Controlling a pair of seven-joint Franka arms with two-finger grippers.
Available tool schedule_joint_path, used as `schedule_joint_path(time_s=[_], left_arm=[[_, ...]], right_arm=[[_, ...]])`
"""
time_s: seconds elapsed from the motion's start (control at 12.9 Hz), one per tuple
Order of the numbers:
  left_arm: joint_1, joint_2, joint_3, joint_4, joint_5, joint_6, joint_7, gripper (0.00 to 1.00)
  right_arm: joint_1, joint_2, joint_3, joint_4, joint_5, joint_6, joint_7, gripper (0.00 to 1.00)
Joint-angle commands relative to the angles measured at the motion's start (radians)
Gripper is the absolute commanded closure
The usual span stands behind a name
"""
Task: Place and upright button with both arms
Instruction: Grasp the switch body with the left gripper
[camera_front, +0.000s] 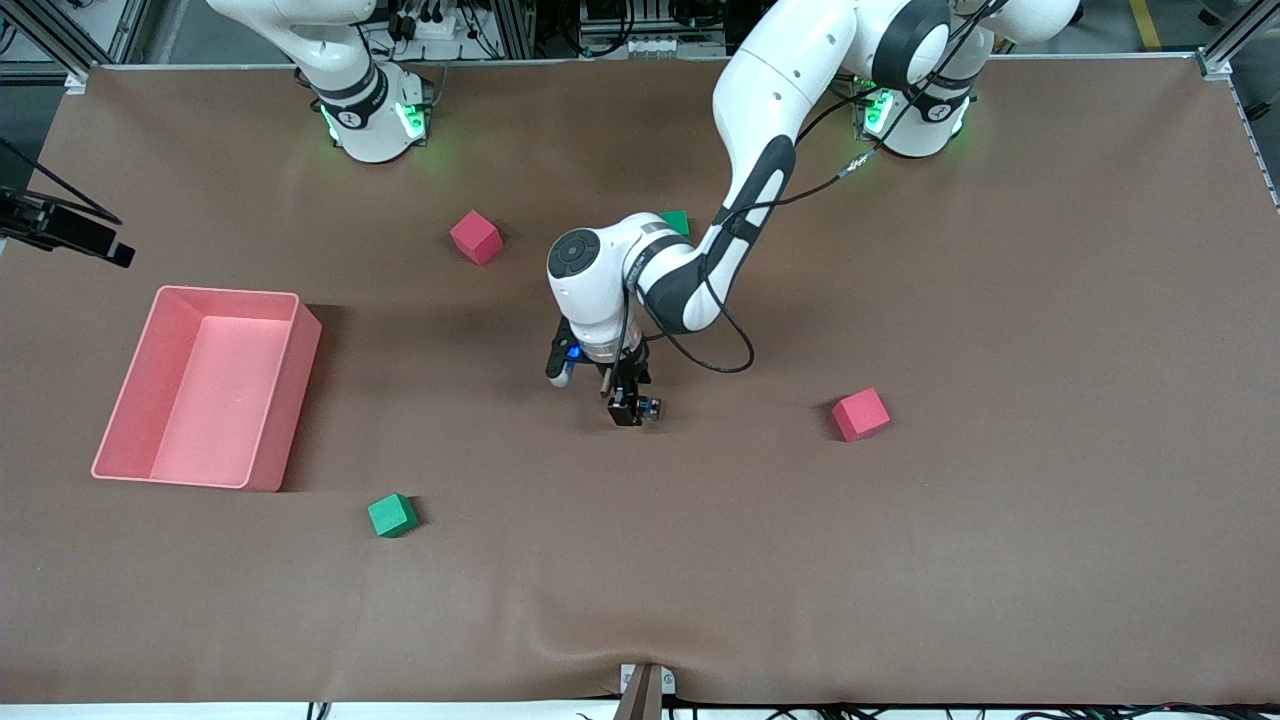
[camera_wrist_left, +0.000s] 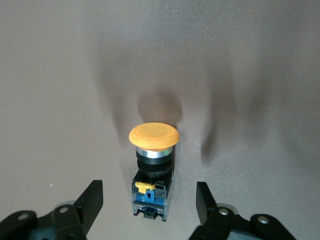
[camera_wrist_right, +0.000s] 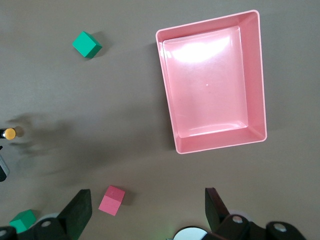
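A brown desk (camera_front: 900, 560) seen from a high front camera carries one pink bin, four foam cubes and one button, with two white arms based along the top of the frame. At the left of the frame sits the pink bin (camera_front: 290, 400), open and rectangular. Just right of it, in the lower left, lies one green cube (camera_front: 391, 515). Above that, in the upper middle, lies one red cube (camera_front: 476, 237). The right arm's base stands at the upper left; that arm waits, and its wrist view shows the right claw (camera_wrist_right: 145, 212) spread wide high over the desk beside the bin. At the centre of the frame the left arm reaches down from the upper right, and the left claw (camera_front: 630, 405) is low over the desk with its jaws spread, one on each side of the button (camera_wrist_left: 151, 167), not touching it. The button lies on its side on the desk, orange cap pointing away from the claw. A second green cube (camera_front: 676, 221) peeks out by the left arm's wrist. A second red cube (camera_front: 860, 414) lies at the right of centre.
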Motion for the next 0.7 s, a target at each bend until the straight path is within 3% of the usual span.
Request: schedule_joint_path(time_s=[0.0, 0.39, 0.46, 0.62], left_arm=[[-0.001, 0.021, 0.009, 0.028, 0.014, 0.024, 0.007, 0.17], [0.002, 0.041, 0.007, 0.021, 0.014, 0.058, 0.029, 0.21], [0.004, 0.041, 0.007, 0.021, 0.014, 0.058, 0.037, 0.33], [0.004, 0.038, 0.007, 0.020, 0.014, 0.056, 0.044, 0.71]], right_arm=[[-0.006, -0.012, 0.003, 0.006, 0.019, -0.021, -0.006, 0.00], [-0.005, -0.012, 0.004, 0.006, 0.019, -0.024, -0.007, 0.00], [-0.005, -0.012, 0.004, 0.004, 0.019, -0.024, -0.007, 0.00], [-0.003, -0.012, 0.004, 0.004, 0.019, -0.024, -0.007, 0.00]])
